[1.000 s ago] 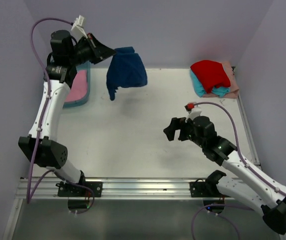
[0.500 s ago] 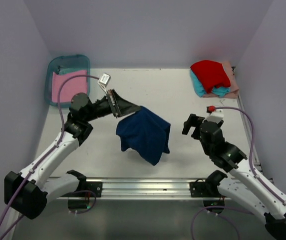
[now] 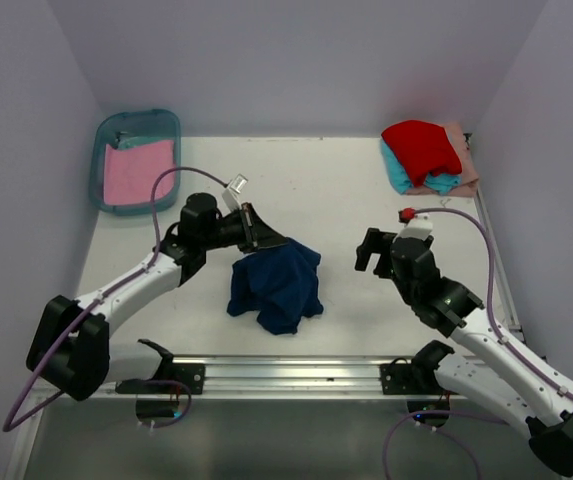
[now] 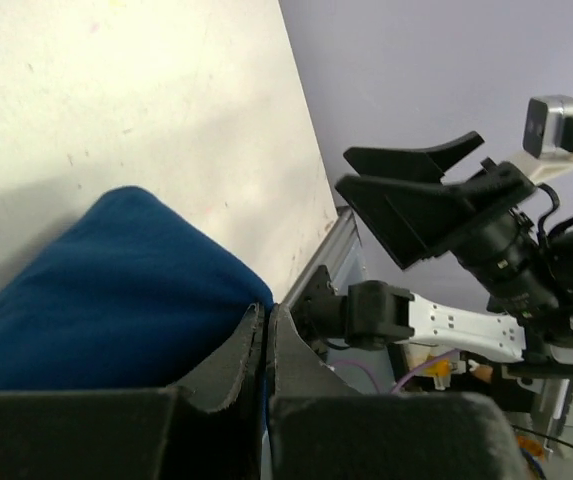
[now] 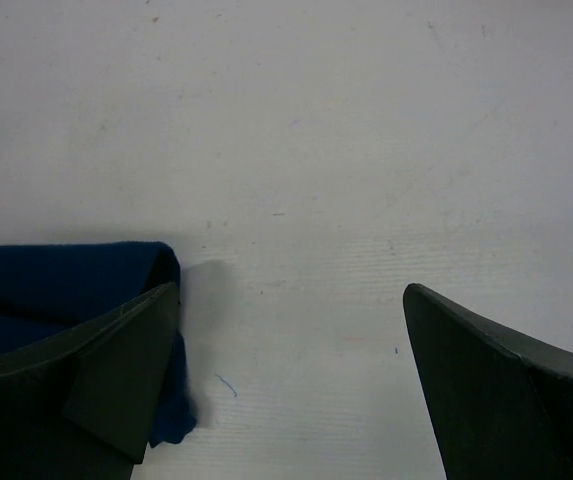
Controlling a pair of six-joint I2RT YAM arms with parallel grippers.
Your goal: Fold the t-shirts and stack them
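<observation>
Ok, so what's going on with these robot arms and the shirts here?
The left gripper is shut on a navy t-shirt, which rests bunched up on the table near the front. The right gripper is open and hovers just right of it, holding nothing. A pink t-shirt sits in the teal bin at the far left, and a red t-shirt tops a pile in the far right corner. The navy one isn't folded yet.

The left arm stretches low and forward, its left gripper (image 3: 266,238) pinched shut; the right gripper (image 3: 369,250) hovers, jaws wide apart.
</observation>
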